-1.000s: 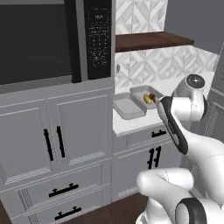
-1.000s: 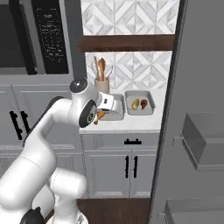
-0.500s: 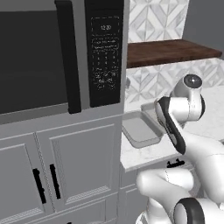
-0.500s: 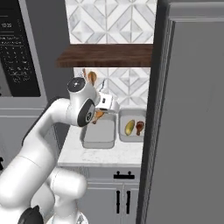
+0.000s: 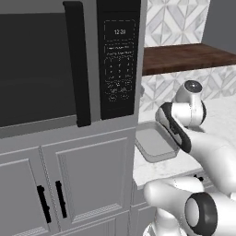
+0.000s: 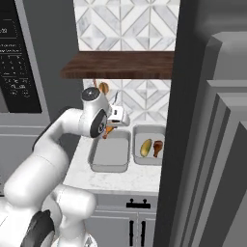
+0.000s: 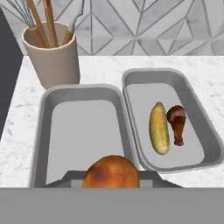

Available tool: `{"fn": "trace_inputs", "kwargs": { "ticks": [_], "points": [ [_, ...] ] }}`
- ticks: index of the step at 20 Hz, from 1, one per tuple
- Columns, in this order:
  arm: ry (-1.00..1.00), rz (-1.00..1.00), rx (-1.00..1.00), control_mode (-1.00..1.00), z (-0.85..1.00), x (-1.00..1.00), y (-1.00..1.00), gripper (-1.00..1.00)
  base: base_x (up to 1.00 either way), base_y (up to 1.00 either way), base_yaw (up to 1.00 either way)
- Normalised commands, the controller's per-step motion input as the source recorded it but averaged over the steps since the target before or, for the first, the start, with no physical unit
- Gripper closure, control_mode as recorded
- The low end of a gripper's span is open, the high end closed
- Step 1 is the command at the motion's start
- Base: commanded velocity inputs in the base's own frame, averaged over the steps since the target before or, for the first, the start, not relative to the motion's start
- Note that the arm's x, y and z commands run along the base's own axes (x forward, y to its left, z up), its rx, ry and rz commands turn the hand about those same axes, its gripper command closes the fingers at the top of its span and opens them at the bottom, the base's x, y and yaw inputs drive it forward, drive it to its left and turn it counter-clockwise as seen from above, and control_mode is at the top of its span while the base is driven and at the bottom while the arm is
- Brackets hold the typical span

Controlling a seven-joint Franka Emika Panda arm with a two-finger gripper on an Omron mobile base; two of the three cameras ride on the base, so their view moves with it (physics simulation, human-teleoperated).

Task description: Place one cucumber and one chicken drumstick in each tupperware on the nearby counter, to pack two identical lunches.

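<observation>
Two grey tupperware trays sit side by side on the white counter [image 7: 105, 70]. The left tupperware [image 7: 48, 131] is empty inside. In the right tupperware [image 7: 205, 131] lie a yellow-green cucumber [image 7: 159, 127] and an orange-brown chicken drumstick [image 7: 177, 124]. My gripper [image 6: 111, 128] hovers over the near end of the left tray [image 6: 110, 166], shut on a second chicken drumstick [image 7: 111, 173] that fills the bottom of the hand view. In the right base view the right tray [image 6: 149, 161] shows the cucumber [image 6: 145, 147] and drumstick [image 6: 157, 147]. The left base view shows the empty tray [image 5: 154, 144], with my arm hiding the other one.
A beige cup of wooden utensils [image 7: 52, 59] stands just behind the left tray. A dark wooden shelf [image 6: 120, 67] hangs above the counter. A black microwave in a tall cabinet [image 5: 69, 69] bounds the left. A dark fridge side [image 6: 212, 125] closes the right.
Both base views have shifted as the base drove in, so the trays and counter look nearer and larger. The gripper has stayed shut on the drumstick above the left tray.
</observation>
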Motion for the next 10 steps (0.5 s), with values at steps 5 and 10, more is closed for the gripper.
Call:
{"fn": "trace_inputs", "kwargs": {
  "ticks": [5,10],
  "points": [
    [0.34,0.27,0.00,-1.00,-0.80,0.76,0.00,1.00,0.00,0.00,0.00],
    [0.21,0.16,0.00,-1.00,-0.77,0.38,0.02,1.00,0.00,0.00,0.00]
  ]
}}
